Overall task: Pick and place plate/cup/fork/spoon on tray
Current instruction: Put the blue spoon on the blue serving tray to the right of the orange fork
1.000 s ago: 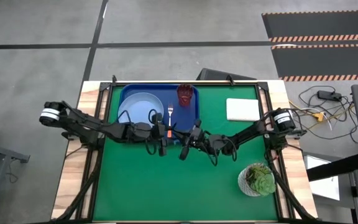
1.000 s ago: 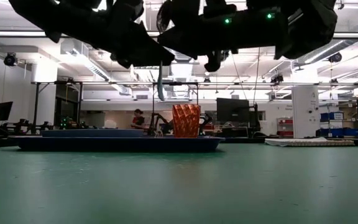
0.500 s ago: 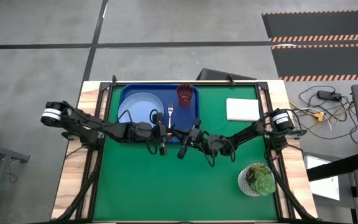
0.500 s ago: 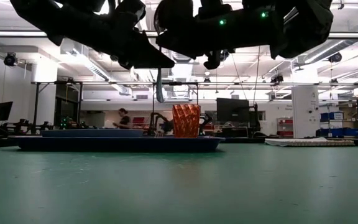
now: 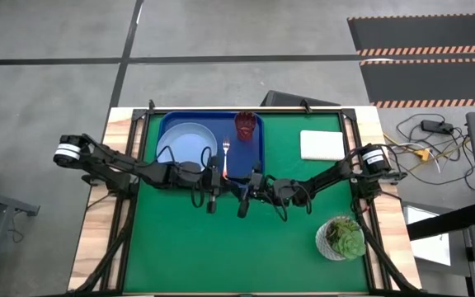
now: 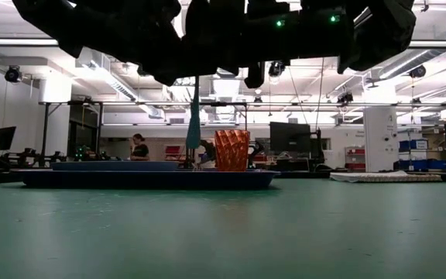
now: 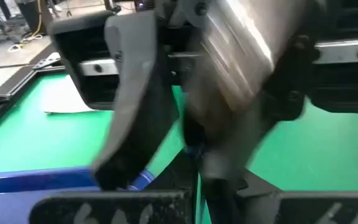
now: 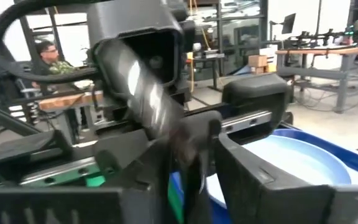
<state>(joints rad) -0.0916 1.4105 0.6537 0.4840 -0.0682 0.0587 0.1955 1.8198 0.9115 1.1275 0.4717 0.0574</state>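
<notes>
Spoon step: light-blue-handled metal spoon [image 6: 194,116] hanging just short of dark-blue rectangular plastic tray [image 5: 250,157], probably pinched by left gripper [image 5: 211,196]. Right gripper [image 5: 244,200] adjacent, grip unclear. Next: carry over rim, lower, release.

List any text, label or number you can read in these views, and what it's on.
No readable text in any view.
The tray, plate, cup, fork and white pad show no print.
The boxes on the far room's shelves may carry print, but it is too small to read.
Both wrist views are too blurred to show any marking on the grippers.
</notes>
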